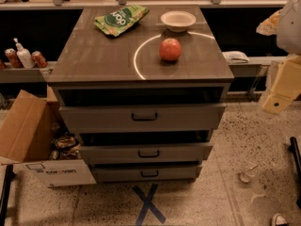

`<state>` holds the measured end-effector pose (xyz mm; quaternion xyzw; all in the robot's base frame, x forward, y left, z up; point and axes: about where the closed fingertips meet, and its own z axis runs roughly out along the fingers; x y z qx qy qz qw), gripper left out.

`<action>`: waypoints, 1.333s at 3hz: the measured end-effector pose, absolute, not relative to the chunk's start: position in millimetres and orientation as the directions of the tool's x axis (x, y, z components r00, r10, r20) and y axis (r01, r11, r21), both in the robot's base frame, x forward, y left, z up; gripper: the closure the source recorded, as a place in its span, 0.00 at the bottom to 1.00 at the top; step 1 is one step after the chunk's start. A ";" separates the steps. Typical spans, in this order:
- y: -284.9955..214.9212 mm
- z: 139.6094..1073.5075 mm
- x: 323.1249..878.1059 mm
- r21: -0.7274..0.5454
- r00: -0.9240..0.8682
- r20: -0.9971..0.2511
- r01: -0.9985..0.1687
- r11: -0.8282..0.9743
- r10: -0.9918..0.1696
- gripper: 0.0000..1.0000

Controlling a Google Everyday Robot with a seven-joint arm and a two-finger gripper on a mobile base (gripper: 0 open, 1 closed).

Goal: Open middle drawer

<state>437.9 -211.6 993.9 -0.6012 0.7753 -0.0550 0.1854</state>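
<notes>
The grey-brown cabinet (94, 60) has three stacked drawers. The middle drawer (113, 154) has a medium-height front with a small dark bar handle (148, 153) at centre. It stands out a little, with a dark gap above its front. The taller top drawer (94, 119) stands out further, and the short bottom drawer (117, 174) sits below. My gripper (277, 100) is a pale yellow and white shape at the right edge. It hangs in the air, well to the right of the cabinet, well above the top drawer's height, touching nothing.
On the cabinet top lie a red apple (170, 49), a white bowl (178, 20) and a green chip bag (120, 19). An open cardboard box (28, 135) stands against the cabinet's left side. A blue tape X (148, 204) marks the floor in front. A spoon (245, 175) lies on the floor at right.
</notes>
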 end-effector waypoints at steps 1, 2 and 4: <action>-211.6 993.9 437.9 -0.308 -0.208 -0.221 -0.912 0.271 -0.953 0.00; -211.9 965.9 434.0 -0.285 -0.168 -0.241 -0.929 0.235 -0.956 0.00; -192.0 803.3 396.5 -0.159 -0.006 -0.336 -0.985 0.063 -0.942 0.00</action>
